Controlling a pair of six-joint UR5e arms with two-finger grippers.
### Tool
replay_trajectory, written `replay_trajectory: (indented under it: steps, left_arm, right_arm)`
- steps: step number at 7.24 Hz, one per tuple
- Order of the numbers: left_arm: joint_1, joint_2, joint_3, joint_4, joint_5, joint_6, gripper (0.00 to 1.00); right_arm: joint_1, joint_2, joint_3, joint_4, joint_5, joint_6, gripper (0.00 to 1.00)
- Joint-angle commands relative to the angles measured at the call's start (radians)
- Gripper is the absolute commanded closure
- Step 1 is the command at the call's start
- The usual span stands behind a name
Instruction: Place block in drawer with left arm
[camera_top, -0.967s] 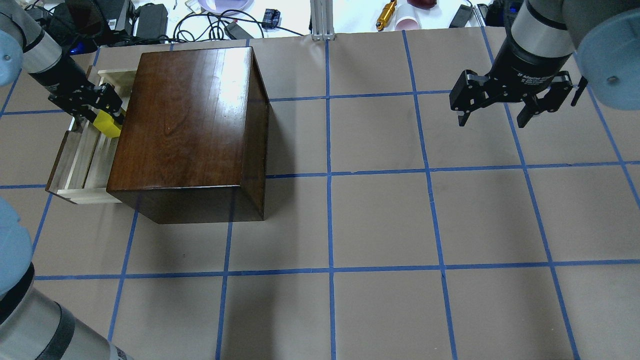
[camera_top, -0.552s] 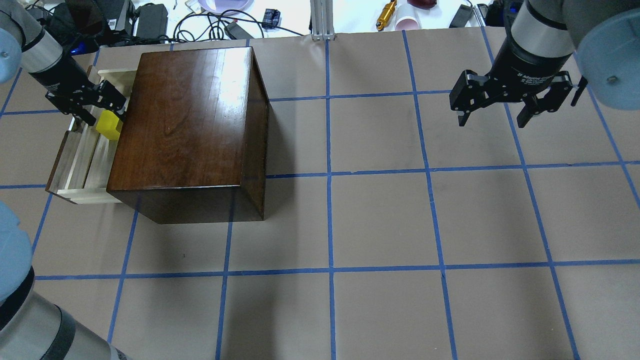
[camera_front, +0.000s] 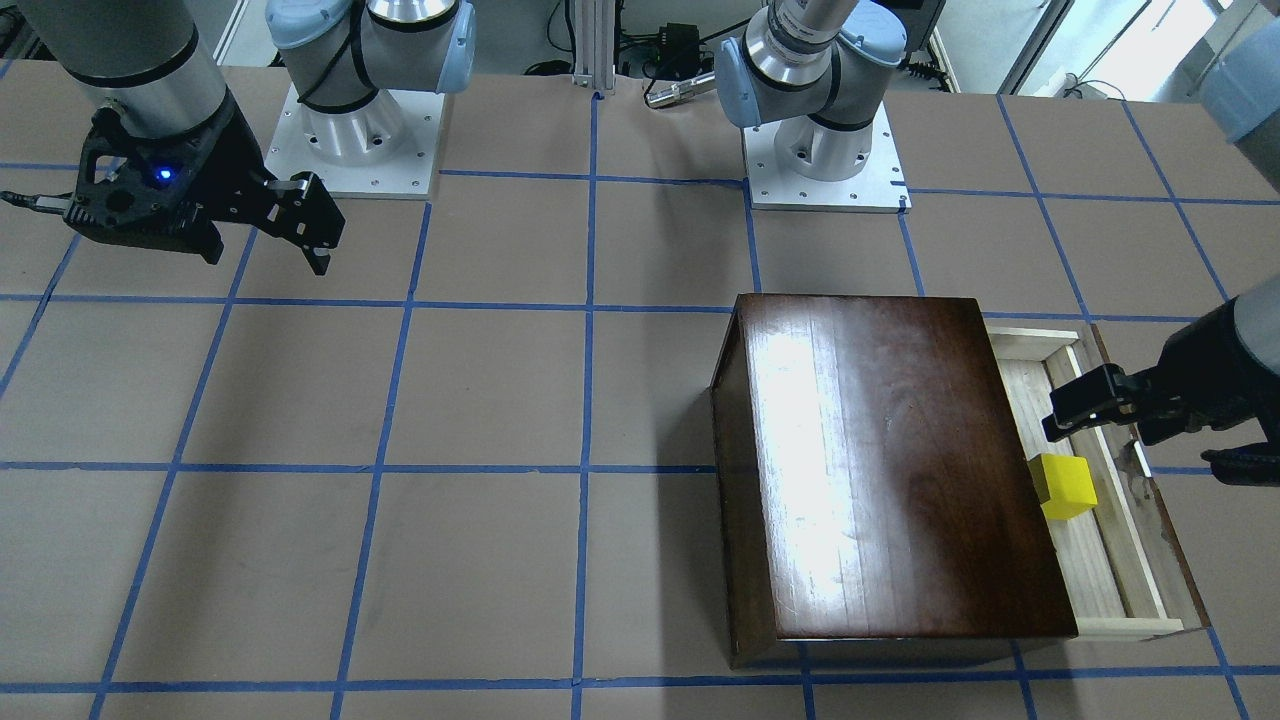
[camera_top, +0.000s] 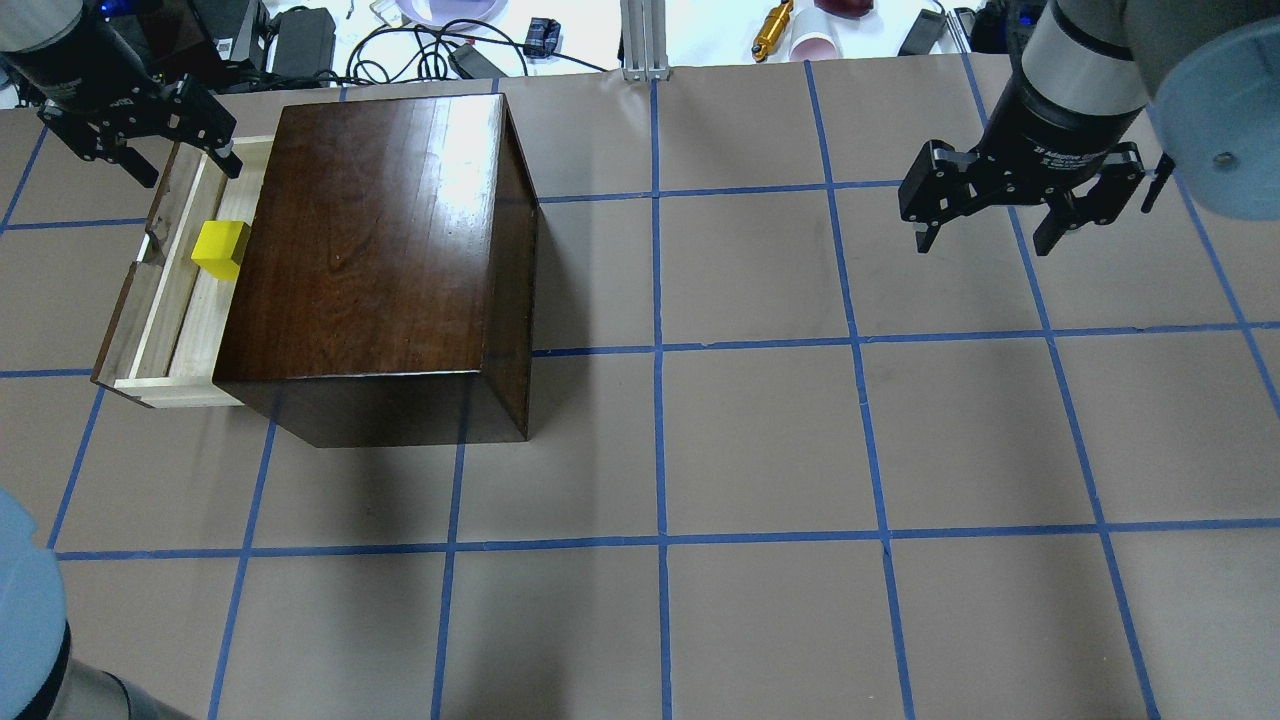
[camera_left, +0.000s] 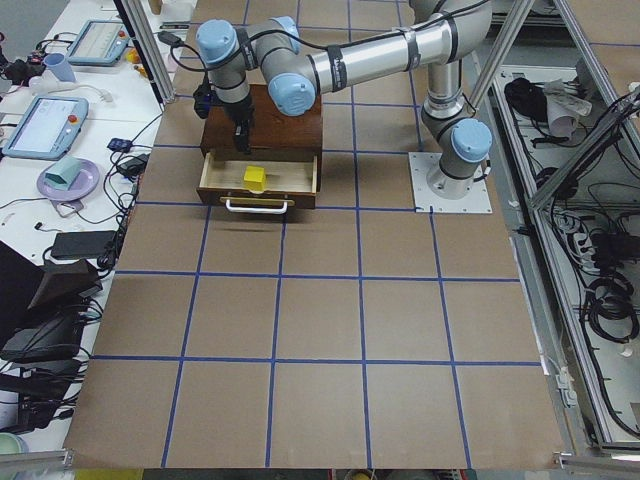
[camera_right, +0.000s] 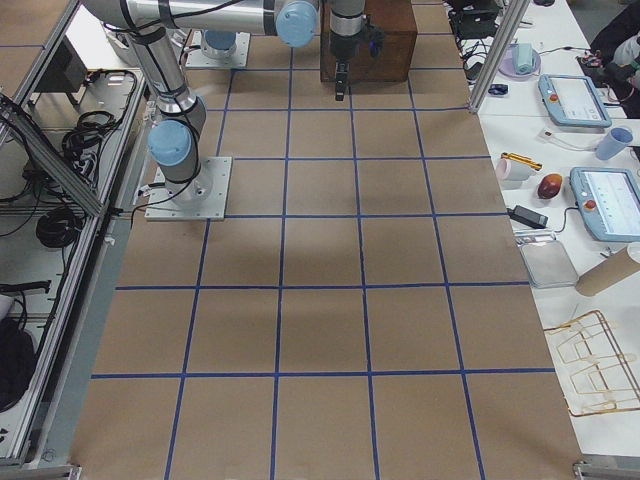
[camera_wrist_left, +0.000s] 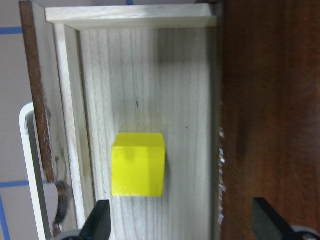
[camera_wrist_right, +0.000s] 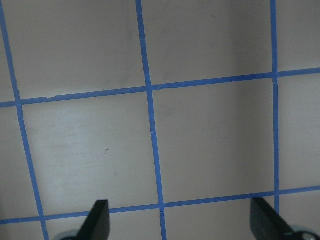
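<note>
The yellow block (camera_top: 221, 250) lies loose on the floor of the open drawer (camera_top: 170, 320), close against the dark-brown box (camera_top: 370, 240). It also shows in the front view (camera_front: 1065, 485), the left side view (camera_left: 254, 178) and the left wrist view (camera_wrist_left: 138, 164). My left gripper (camera_top: 190, 172) is open and empty, above the far end of the drawer and apart from the block. In the left wrist view both fingertips (camera_wrist_left: 97, 222) frame the drawer from above. My right gripper (camera_top: 985, 240) is open and empty over bare table at the far right, but at the far left in the front view (camera_front: 265, 258).
The drawer's metal handle (camera_wrist_left: 32, 165) sticks out toward the table's left end. Cables, chargers and a gold tool (camera_top: 772, 28) lie beyond the table's far edge, with an aluminium post (camera_top: 645, 40). The two arm bases (camera_front: 825, 160) stand at the robot's side.
My left gripper has opened and let go of the block, then risen and pulled back toward the far left. The block stays in the drawer. The right arm has not moved.
</note>
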Motion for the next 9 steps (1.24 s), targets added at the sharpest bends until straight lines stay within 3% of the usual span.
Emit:
replay_trajectory:
  steps: [1,5,8,9]
  left_arm:
    - [-0.069,0.030,0.042,-0.038,0.099,-0.059,0.00]
    - [-0.219,0.053,0.001,-0.037,0.094,-0.201,0.00]
    - [-0.257,0.083,-0.046,-0.018,0.090,-0.226,0.00]
    - [-0.264,0.108,-0.066,-0.035,0.021,-0.232,0.00]
  right_arm:
    - [0.000,0.000,0.001,0.000,0.000,0.000,0.00]
    - [0.000,0.000,0.001,0.000,0.000,0.000,0.00]
    - [0.000,0.000,-0.001,0.000,0.000,0.000,0.00]
    - [0.000,0.000,0.001,0.000,0.000,0.000,0.00]
